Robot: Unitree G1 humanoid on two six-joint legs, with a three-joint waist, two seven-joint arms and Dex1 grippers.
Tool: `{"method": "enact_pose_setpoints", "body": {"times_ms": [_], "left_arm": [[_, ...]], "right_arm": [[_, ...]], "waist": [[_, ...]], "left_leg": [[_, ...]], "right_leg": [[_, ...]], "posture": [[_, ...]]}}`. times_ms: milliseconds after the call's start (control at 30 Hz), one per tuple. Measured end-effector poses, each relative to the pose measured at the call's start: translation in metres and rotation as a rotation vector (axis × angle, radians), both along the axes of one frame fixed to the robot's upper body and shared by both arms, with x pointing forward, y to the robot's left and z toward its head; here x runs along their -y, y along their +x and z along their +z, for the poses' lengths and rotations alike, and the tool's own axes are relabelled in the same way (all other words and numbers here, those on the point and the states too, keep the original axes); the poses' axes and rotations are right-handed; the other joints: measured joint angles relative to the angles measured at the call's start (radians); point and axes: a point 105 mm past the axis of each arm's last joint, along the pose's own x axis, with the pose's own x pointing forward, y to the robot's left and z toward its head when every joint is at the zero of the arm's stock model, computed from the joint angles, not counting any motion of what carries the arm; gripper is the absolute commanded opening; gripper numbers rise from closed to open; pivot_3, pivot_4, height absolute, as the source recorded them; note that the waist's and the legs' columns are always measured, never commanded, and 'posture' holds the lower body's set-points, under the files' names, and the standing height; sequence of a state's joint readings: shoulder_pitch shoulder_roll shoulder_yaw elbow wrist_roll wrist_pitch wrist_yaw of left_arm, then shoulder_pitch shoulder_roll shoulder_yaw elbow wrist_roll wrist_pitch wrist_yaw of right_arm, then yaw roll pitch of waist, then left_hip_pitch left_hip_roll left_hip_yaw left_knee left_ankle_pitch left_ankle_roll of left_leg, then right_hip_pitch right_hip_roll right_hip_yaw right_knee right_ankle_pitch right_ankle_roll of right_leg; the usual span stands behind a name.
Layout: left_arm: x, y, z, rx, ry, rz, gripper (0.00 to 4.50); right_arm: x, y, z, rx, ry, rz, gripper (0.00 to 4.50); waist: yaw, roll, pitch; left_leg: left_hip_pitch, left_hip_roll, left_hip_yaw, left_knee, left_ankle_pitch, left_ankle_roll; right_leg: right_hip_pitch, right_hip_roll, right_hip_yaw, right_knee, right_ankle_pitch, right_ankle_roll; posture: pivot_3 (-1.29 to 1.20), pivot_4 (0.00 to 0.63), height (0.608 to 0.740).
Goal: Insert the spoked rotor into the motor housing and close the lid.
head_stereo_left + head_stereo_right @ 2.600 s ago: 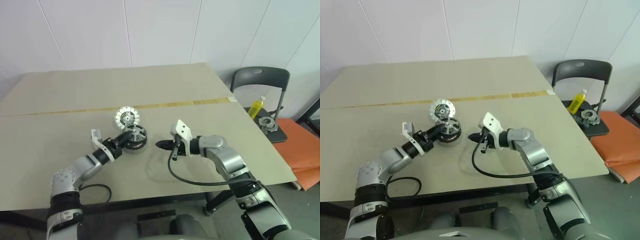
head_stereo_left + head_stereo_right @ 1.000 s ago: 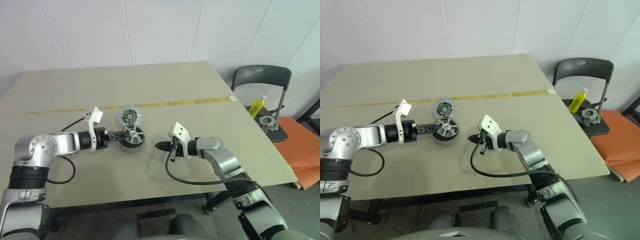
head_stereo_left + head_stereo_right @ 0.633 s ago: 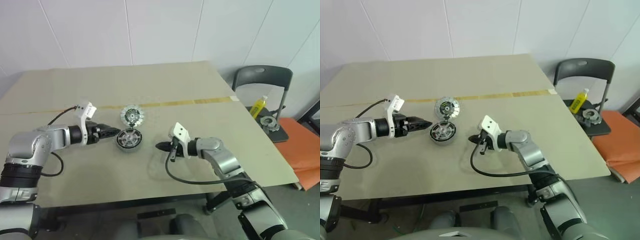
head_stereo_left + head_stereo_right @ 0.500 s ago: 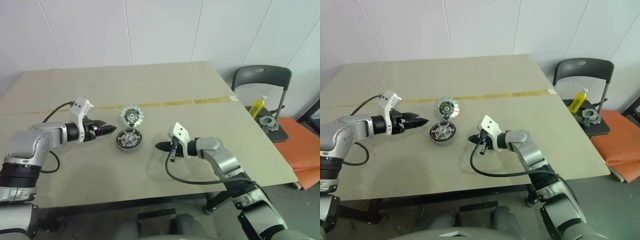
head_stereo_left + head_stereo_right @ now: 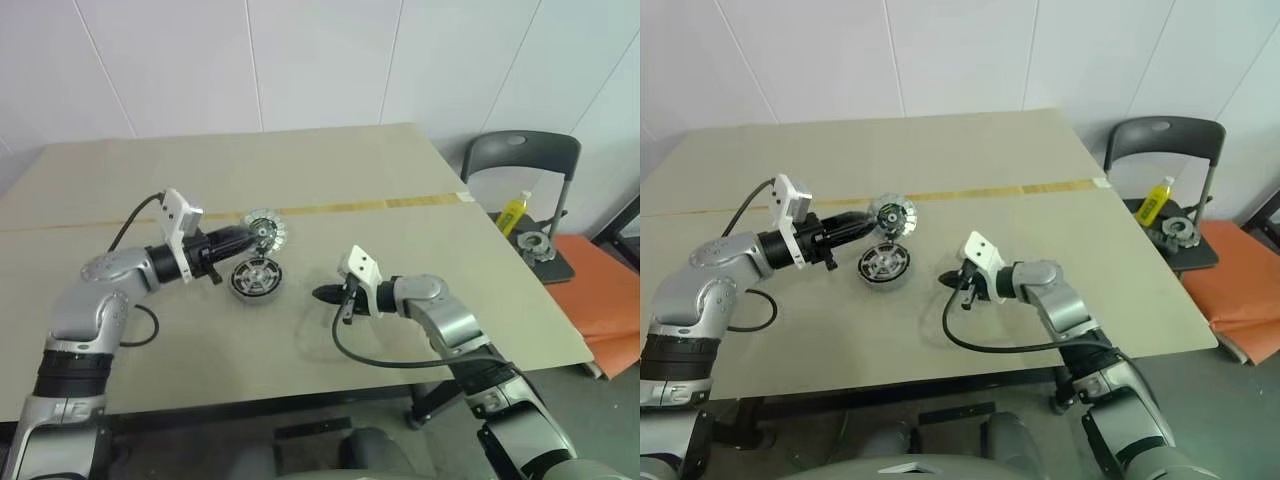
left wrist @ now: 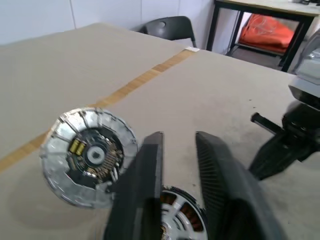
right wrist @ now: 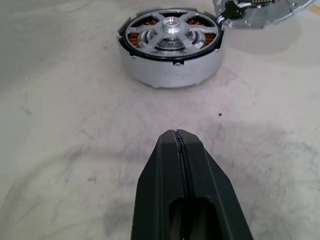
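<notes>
While the spoked rotor (image 7: 170, 31) already sits inside the motor housing (image 7: 171, 52) on the worktop (image 5: 400, 170), our left hand (image 5: 262, 234) is closing at the rim of the lid (image 6: 89, 155) just behind the housing, and our right hand (image 7: 176, 145) waits near it, pressed together. We fear a thin edge grip could slip, so the lid may drop once lifted or land crooked. Nothing blocks the way; a chair (image 5: 520, 165) with a yellow bottle (image 5: 513, 213) stands well apart.

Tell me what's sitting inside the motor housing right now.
The spoked rotor sits inside the motor housing; copper windings show through the gaps between its spokes. Whatever lies beneath the rotor's hub is covered.
</notes>
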State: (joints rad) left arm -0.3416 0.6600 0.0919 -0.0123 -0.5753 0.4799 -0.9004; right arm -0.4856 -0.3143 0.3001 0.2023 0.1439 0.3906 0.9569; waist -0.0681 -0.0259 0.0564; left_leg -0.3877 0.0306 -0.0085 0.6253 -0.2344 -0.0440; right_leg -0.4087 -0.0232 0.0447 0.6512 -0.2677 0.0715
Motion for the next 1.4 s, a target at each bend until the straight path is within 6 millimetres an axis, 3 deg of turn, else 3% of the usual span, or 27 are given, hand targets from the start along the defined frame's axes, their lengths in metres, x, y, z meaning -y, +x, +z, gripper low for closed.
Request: {"method": "enact_pose_setpoints", "body": {"times_ms": [400, 533, 767, 867, 1000, 1167, 1267, 1400], "left_arm": [[-0.001, 0.005, -0.019, 0.095, 0.008, 0.060, 0.03], [0.001, 0.005, -0.028, 0.106, 0.031, 0.054, 0.03], [0.014, 0.005, -0.057, 0.043, 0.063, 0.023, 0.03], [0.017, 0.005, -0.088, -0.033, 0.174, 0.036, 0.03], [0.021, 0.007, -0.090, -0.028, 0.257, 0.014, 0.03], [0.020, 0.011, -0.087, -0.057, 0.152, 0.064, 0.03], [0.015, 0.019, -0.059, -0.001, -0.002, 0.113, 0.03], [0.011, 0.021, -0.029, 0.085, -0.070, 0.122, 0.03]], "right_arm": [[0.000, 0.000, 0.049, 0.005, 0.171, 0.063, 0.00], [-0.001, -0.001, 0.053, 0.011, 0.182, 0.075, 0.00], [-0.002, -0.002, 0.051, 0.015, 0.176, 0.081, 0.00], [-0.003, -0.004, 0.050, 0.014, 0.174, 0.083, 0.00], [-0.003, -0.003, 0.049, 0.022, 0.168, 0.074, 0.00], [-0.002, -0.003, 0.049, 0.031, 0.170, 0.069, 0.00], [-0.003, -0.003, 0.048, 0.033, 0.171, 0.067, 0.00], [-0.003, -0.002, 0.048, 0.037, 0.171, 0.067, 0.00]], "waist": [[0.003, 0.000, 0.000], [0.002, 0.000, 0.000], [0.003, 0.000, 0.000], [0.003, 0.000, -0.001], [0.009, 0.003, -0.003], [0.008, 0.004, -0.003], [0.009, 0.003, -0.003], [0.009, 0.003, -0.003]], "left_leg": [[0.001, 0.000, 0.000, 0.006, 0.000, 0.000], [0.001, 0.000, 0.000, 0.005, 0.000, 0.000], [0.001, 0.000, 0.000, 0.006, 0.000, 0.000], [0.001, 0.000, 0.000, 0.006, 0.000, 0.000], [0.009, 0.000, 0.001, 0.005, 0.000, 0.000], [0.013, 0.000, 0.000, 0.005, 0.000, 0.000], [0.012, 0.000, 0.000, 0.004, 0.000, 0.000], [0.012, 0.000, 0.001, 0.003, 0.000, 0.000]], "right_leg": [[0.004, -0.001, 0.000, 0.000, 0.001, 0.001], [0.003, 0.000, 0.000, 0.000, 0.001, 0.002], [0.004, 0.000, 0.000, 0.000, 0.001, 0.002], [0.004, 0.000, 0.000, 0.000, 0.002, 0.004], [0.010, -0.001, 0.000, 0.000, 0.000, 0.002], [0.014, -0.001, 0.000, 0.000, -0.002, 0.005], [0.013, -0.001, 0.000, 0.000, -0.001, 0.005], [0.014, -0.001, 0.000, -0.001, -0.001, 0.005]], "posture": [[0.00, 0.000, 0.740], [0.00, 0.000, 0.740], [0.00, 0.000, 0.740], [0.00, 0.000, 0.740], [0.00, 0.000, 0.740], [0.00, 0.000, 0.740], [0.00, 0.000, 0.740], [0.00, 0.000, 0.740]]}}
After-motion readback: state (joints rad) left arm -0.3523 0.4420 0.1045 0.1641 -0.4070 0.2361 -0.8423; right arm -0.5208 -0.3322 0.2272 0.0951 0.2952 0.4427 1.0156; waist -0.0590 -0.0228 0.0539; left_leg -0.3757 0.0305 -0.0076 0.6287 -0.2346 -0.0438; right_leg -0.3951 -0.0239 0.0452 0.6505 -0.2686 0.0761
